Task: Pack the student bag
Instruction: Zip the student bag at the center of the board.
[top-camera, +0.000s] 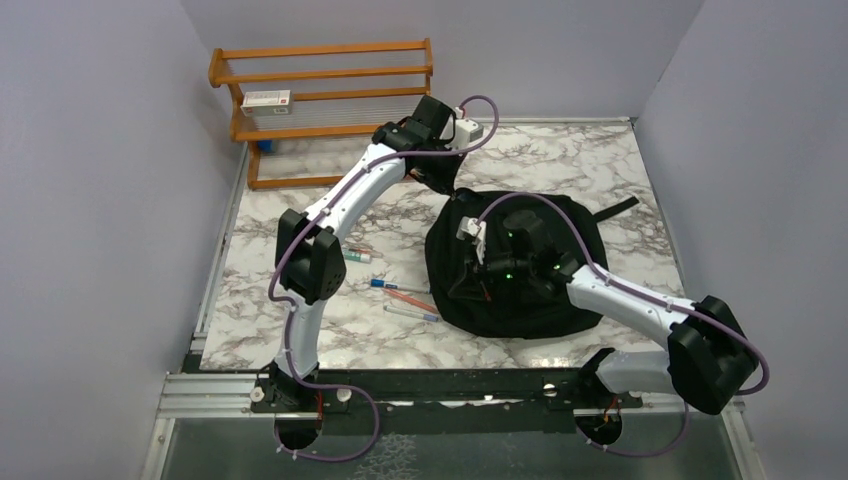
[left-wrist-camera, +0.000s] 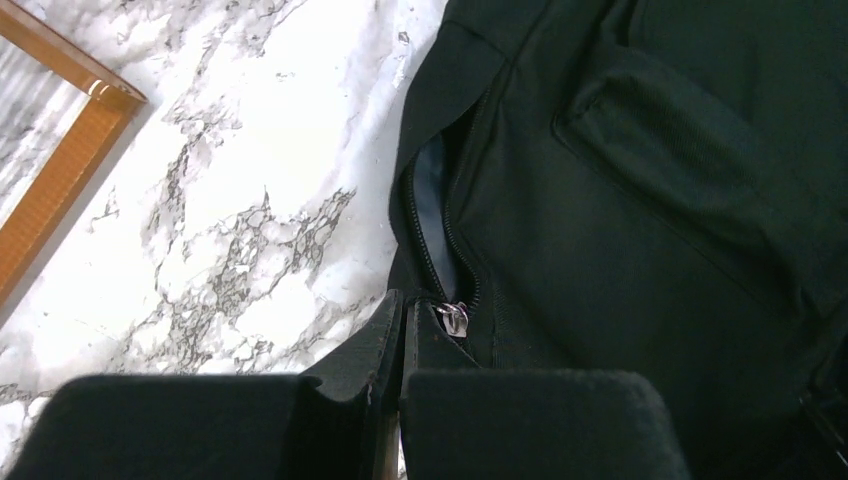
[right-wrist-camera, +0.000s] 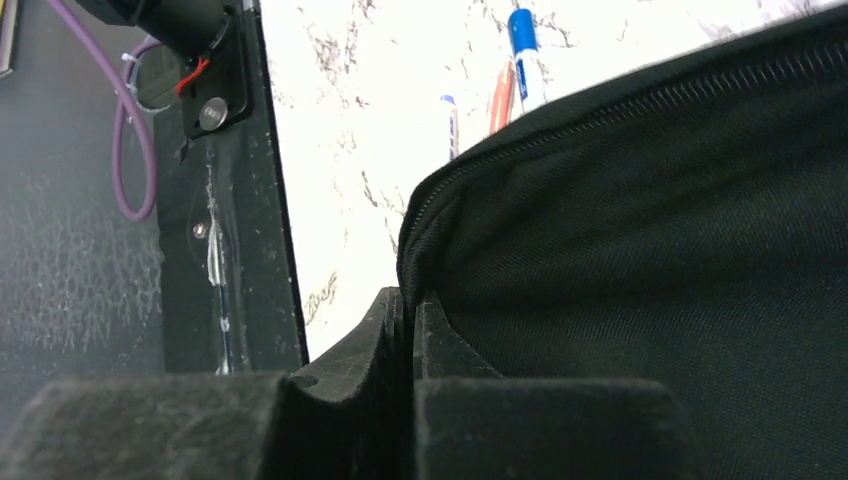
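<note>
The student bag, a black backpack, lies on the marble table right of centre. My left gripper is shut at the bag's far left edge, its tips against the zipper beside the silver slider. Above the slider the zipper gapes and shows grey lining. Whether the pull is pinched does not show. My right gripper is shut on the folded edge of the bag at its near left side. In the top view the left gripper and the right gripper are both at the bag.
Several pens lie on the table left of the bag, and a blue-capped one shows beyond its edge. A wooden rack holding a white box stands at the back left. Walls close three sides, and a black rail runs along the front.
</note>
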